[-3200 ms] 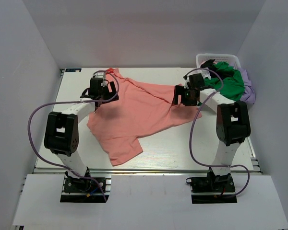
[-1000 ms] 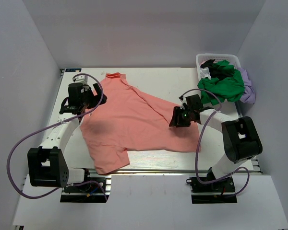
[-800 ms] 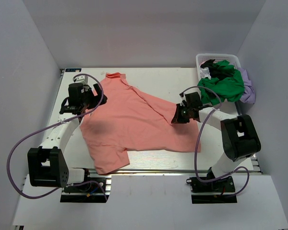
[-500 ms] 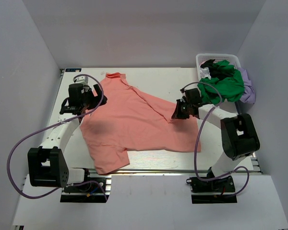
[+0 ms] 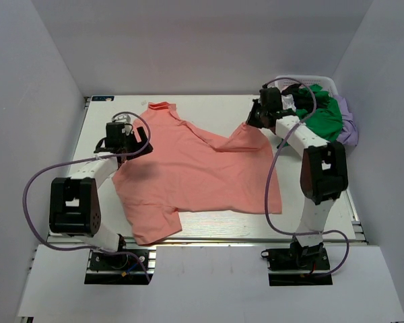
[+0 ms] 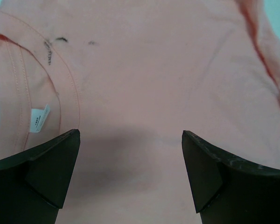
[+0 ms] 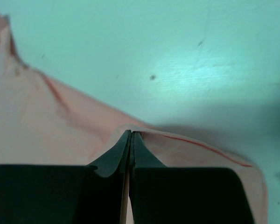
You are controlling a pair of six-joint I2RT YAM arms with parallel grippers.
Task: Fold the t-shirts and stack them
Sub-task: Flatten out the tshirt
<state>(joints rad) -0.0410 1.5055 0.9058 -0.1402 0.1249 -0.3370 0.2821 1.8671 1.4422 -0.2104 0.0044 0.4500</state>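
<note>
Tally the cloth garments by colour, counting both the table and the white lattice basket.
Salmon-pink cloth t-shirt, spread on the table: 1
Bright green cloth garment, in the basket: 1
Lilac cloth garment, over the basket's side: 1
Dark cloth garment, mostly hidden: 1
White cloth garment, in the basket: 1
Total: 5

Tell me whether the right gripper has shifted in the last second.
Yes. The right gripper, shut on the salmon-pink t-shirt, has moved toward the far side, ending beside the white basket.

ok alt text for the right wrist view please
The right gripper, seen from its own wrist, is shut on a pinched edge of the salmon-pink t-shirt, tenting the cloth up. Behind it lies the table, tinted pale teal in this view.
</note>
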